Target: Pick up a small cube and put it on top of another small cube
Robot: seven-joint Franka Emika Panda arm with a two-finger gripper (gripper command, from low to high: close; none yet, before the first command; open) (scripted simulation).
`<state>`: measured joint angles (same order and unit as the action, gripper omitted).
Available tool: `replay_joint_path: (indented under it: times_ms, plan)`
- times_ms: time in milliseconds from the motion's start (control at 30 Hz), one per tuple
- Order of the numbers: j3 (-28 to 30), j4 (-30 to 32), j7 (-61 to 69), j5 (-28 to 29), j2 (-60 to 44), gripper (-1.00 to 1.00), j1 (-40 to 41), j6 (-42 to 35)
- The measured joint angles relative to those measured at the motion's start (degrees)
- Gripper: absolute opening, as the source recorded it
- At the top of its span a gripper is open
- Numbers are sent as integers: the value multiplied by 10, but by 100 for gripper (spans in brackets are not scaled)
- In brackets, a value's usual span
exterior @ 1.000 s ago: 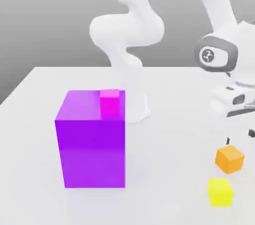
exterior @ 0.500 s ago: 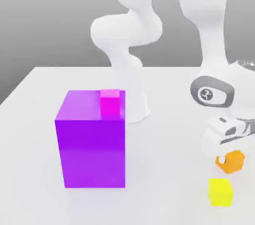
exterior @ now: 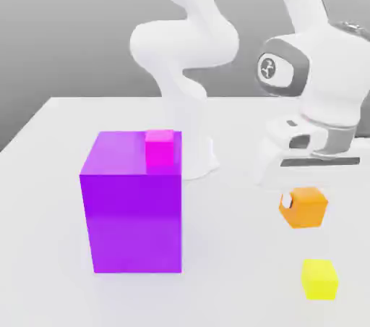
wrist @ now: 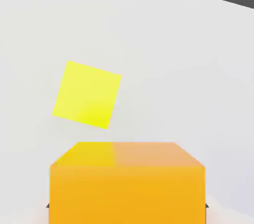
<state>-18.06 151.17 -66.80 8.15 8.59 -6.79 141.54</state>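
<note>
Holding the orange cube (exterior: 309, 207), the gripper (exterior: 303, 202) next needed to carry it over the pink cube (exterior: 160, 149).

A plain white tabletop (exterior: 43, 210) meets a gray backdrop (exterior: 72, 22) behind.

Small dark logo (exterior: 268, 68) on white joint cap (exterior: 284, 72) of arm (exterior: 329, 65); no legible wording.

Purple block (exterior: 134, 210) — smooth, faintly glossy; tabletop (exterior: 238, 275) — pale, smooth; arm (exterior: 184, 43) — plastic-looking
</note>
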Motion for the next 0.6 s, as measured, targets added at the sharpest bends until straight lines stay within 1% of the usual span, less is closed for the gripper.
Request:
replay_joint_path:
  times_ms: [467,533,600]
  plan:
    - [189,-10,148,-66,290,-100,107,-291]
    - [199,11,156,-69,296,-100,113,-275]
    - [202,41,158,-69,285,-100,115,-234]
